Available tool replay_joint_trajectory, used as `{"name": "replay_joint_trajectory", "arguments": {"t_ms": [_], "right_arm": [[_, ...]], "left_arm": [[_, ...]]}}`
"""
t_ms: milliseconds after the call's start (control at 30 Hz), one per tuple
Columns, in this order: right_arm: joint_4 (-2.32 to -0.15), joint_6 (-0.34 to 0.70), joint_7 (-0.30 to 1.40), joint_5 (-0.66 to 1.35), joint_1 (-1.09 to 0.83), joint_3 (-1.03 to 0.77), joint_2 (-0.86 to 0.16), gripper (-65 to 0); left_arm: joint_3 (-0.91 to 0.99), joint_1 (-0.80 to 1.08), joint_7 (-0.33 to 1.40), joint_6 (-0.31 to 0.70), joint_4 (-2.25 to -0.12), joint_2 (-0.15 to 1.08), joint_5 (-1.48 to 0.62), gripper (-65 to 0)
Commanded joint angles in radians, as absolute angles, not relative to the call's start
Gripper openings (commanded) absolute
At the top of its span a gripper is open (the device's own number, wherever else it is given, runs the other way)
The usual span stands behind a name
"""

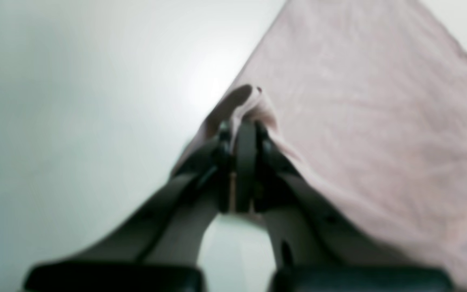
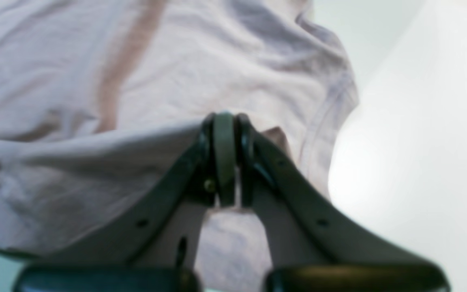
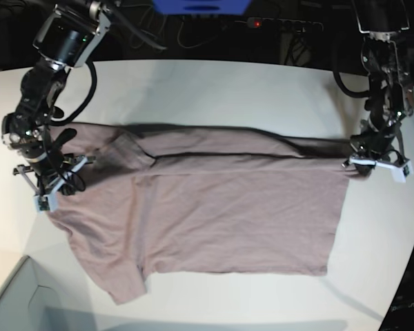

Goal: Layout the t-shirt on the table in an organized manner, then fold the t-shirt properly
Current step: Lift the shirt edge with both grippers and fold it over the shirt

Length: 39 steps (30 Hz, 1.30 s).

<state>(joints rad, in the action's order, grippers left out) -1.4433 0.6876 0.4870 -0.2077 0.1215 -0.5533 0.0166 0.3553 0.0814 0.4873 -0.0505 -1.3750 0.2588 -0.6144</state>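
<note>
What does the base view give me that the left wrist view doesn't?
Only the base view shows the whole t-shirt spread across the table, one long edge folded over, a sleeve at the near left, and the right gripper pinching the far end. Only the left wrist view shows, though blurred, the left gripper shut on a small raised pinch of fabric at the shirt's edge. Both show the left gripper at that edge, mauve cloth and bare white table.

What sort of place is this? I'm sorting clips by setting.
Likely a robotics lab bench: two arms pinch a t-shirt on a white table, with cables and a blue box behind it.
</note>
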Motion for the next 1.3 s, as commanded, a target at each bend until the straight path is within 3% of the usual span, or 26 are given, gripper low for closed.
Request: {"name": "replay_joint_trajectory", "arguments": {"t_ms": [0, 400, 600, 667, 800, 900, 1267], "right_arm": [[-1.448, 0.698, 0.467, -0.197, 0.147, -0.552, 0.008, -65.0], [-1.369, 0.698, 0.371, -0.199, 0.153, -0.490, -0.025, -65.0], [-1.325, 0.698, 0.371, -0.199, 0.154, -0.489, -0.028, -64.8], [-1.326, 0.698, 0.377, -0.199, 0.153, -0.487, -0.028, -58.6], [-1.334, 0.698, 0.378, -0.199, 0.142, -0.463, -0.047, -40.5], [-1.397, 0.698, 0.378, -0.196, 0.116, -0.487, -0.050, -31.7], [-1.581, 0.698, 0.375, -0.193, -0.068, -0.519, -0.016, -30.3]], "left_arm": [[0.357, 0.051, 0.463, -0.045, -1.376, 0.288, -0.616, -65.0], [0.351, -0.073, 0.463, -0.045, -1.259, 0.306, -0.616, -65.0], [0.243, -0.093, 0.461, -0.045, -1.225, 0.317, -0.616, -64.1], [0.239, -0.094, 0.463, -0.045, -1.225, 0.317, -0.616, -59.1], [0.242, -0.091, 0.498, -0.045, -1.237, 0.317, -0.616, -37.6], [0.255, -0.073, 0.561, -0.045, -1.288, 0.318, -0.618, -25.1], [0.381, 0.042, 0.567, -0.045, -1.262, 0.269, -0.616, -22.8]]}}
